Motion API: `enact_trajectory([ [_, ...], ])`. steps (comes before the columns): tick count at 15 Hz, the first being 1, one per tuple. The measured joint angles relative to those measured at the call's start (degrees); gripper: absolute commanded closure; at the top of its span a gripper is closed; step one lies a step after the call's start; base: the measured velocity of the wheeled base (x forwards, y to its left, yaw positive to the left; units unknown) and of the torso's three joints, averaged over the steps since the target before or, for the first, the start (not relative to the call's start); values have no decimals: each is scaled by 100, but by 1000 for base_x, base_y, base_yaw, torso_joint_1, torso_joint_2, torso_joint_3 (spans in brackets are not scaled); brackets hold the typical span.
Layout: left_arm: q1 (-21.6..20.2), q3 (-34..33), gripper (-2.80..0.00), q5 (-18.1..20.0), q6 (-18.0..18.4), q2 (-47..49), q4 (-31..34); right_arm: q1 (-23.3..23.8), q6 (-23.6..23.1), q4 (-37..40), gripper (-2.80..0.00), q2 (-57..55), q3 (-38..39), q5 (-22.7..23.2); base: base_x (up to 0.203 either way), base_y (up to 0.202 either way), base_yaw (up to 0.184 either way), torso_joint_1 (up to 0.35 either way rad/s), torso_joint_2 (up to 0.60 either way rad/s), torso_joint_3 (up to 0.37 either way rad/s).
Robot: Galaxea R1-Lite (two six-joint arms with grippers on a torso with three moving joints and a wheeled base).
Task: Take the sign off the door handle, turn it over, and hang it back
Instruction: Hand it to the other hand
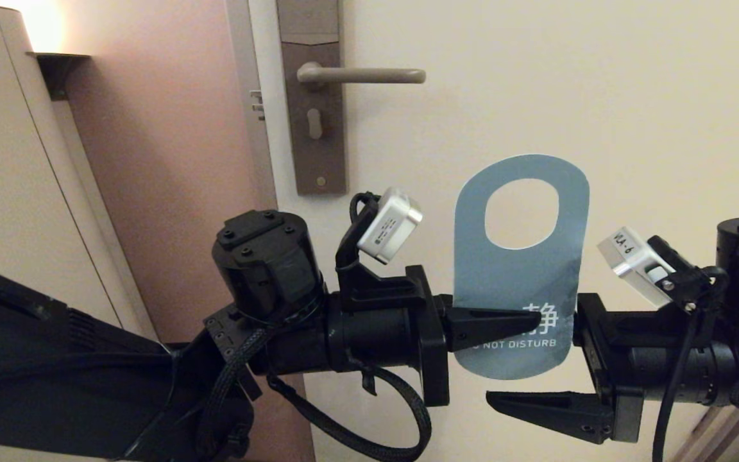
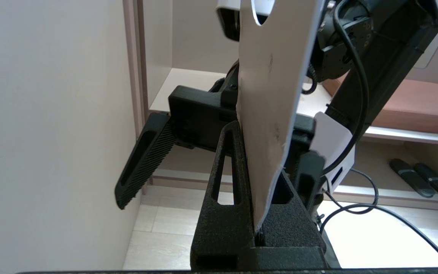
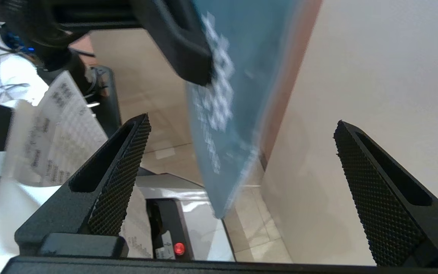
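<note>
Black ribbed fingers of the left gripper (image 1: pixel 523 321) sit closest to the head camera, pressed together on the lower part of the sign (image 1: pixel 520 269), a flat card with rounded ends and an oval hole. Its blue face, lettered "NOT DISTURB" in white, is turned toward the robot; the left wrist view shows the pale reverse side pinched edge-on between the two fingers. The card stands roughly upright in mid-air, hole end up, in front of the cream door (image 1: pixel 600 96).

From the other side, the right gripper (image 1: pixel 536 359) faces it with its fingers spread wide. In the right wrist view the card's bottom edge hangs in the gap between them, touching neither.

Up and to the left, well apart from the card, the door handle (image 1: pixel 369 76), a slim beige-grey metal lever on a tall brown-grey backplate (image 1: pixel 313 128), is bare.

So removal looks done. The turn-over seems to be in hand, probably by passing the card to the right gripper; flipping and rehanging remain.
</note>
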State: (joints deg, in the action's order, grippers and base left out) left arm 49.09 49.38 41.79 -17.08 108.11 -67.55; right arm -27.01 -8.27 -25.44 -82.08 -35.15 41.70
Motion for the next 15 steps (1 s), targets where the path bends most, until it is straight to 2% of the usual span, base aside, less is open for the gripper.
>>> enact_trajectory([
  [15,16,-62,0,7,9,35,-11,-96,-11,-9,-280,2,9,56,0,0,0,0,0,0],
])
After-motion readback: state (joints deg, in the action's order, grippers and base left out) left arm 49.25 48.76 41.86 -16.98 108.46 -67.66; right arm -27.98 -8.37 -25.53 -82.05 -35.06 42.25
